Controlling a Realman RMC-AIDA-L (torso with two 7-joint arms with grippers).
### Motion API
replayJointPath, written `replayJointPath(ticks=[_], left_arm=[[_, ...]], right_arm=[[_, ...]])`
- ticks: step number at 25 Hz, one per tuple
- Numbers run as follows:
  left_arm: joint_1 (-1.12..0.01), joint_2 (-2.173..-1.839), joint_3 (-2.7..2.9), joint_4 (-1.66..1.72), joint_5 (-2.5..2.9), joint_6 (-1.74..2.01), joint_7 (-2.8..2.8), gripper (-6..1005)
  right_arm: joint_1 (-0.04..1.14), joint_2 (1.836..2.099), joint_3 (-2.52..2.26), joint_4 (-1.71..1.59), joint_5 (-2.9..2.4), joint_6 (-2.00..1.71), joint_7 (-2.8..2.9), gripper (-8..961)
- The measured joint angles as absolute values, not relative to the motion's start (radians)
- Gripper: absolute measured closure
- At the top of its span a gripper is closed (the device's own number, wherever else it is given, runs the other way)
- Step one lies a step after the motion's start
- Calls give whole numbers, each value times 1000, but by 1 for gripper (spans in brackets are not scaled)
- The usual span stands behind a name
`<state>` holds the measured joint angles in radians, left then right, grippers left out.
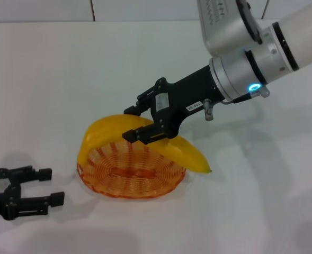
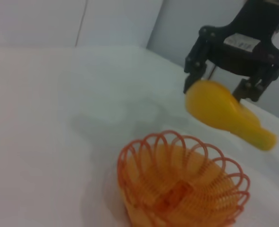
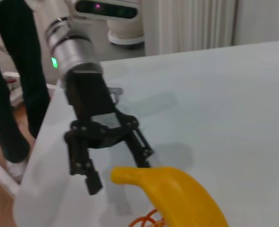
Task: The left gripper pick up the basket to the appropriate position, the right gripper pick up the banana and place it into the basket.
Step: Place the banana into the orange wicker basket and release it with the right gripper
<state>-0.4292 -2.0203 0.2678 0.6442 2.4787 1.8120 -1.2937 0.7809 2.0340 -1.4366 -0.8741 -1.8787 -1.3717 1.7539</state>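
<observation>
Over the basket near the table's front edge, right gripper clamps the banana midway; placing step. Next: lower, release. Left gripper spread, idle at front-left corner.

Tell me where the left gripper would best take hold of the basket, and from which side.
Probably the scalloped rim on the basket's left edge, from above: the looped wire gives one finger a way in. The open left gripper lies on that side; the right gripper holds the banana over the far rim.
</observation>
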Motion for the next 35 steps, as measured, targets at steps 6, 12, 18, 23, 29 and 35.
replayJointPath(ticks=[6,12,18,23,29,35], left_arm=[[-432,-2005,269,633,2506,1832,-1336,154],[-433,-2004,272,634,2510,1822,-1337,154],[-433,-2004,265,636,2511,1817,-1337,154],[-433,-2003,260,638,2506,1816,-1337,154],[-433,-2003,260,639,2509,1815,-1337,154],[-433,-2003,261,640,2505,1803,-1338,154]], right_arm=[[772,2034,-1458,-870,-1874,-1331,1770,429],[778,2042,-1550,-828,-1812,-1295,1761,423],[773,2043,-1650,-810,-1754,-1219,1770,418],[788,2041,-1688,-764,-1694,-1194,1770,413],[794,2038,-1688,-768,-1682,-1208,1768,407],[795,2036,-1679,-767,-1649,-1232,1755,402]])
